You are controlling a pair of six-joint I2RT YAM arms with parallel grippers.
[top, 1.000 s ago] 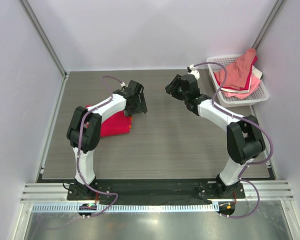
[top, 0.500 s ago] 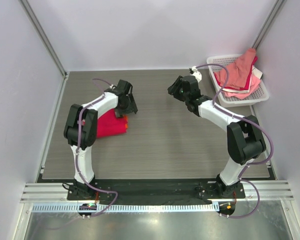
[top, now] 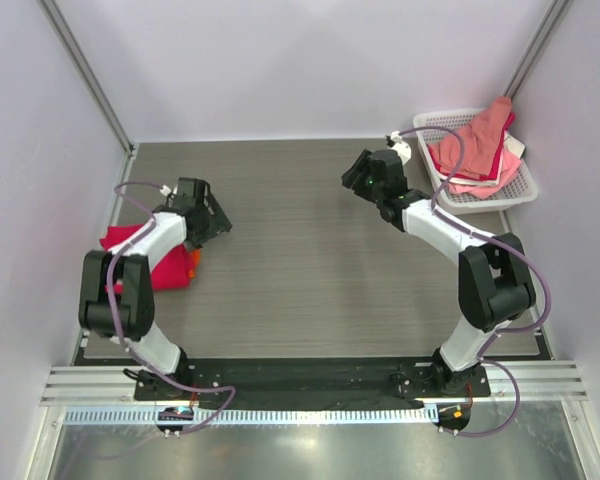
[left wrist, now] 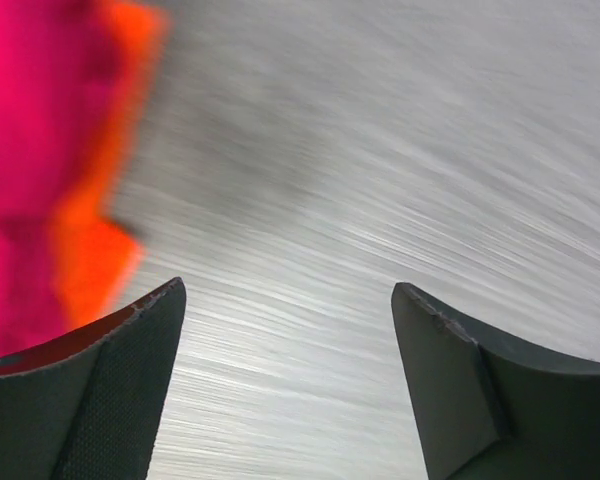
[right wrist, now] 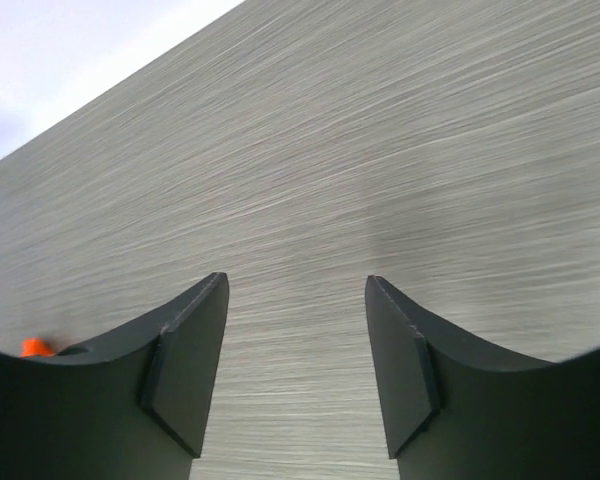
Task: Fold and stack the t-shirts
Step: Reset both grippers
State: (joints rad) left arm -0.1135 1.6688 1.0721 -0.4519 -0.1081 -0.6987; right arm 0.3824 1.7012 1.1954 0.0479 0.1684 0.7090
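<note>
A folded crimson-red t-shirt lies near the table's left edge, partly under my left arm. An orange t-shirt peeks out at its right side. In the left wrist view the red t-shirt and the orange edge are blurred at the left. My left gripper hovers just right of the stack, open, with only bare table between its fingers. My right gripper hangs over the table's far middle, open and holding nothing. A speck of the orange t-shirt shows far off.
A white lattice basket sits at the far right corner. Salmon-pink and red garments are heaped in it, one draped over the far rim. Walls with metal rails close in the table on the left, back and right.
My left arm has swung left, and the folded red and orange stack now lies further left, near the table's edge. The right gripper drifted slightly right. Both jaws stand a little wider.
</note>
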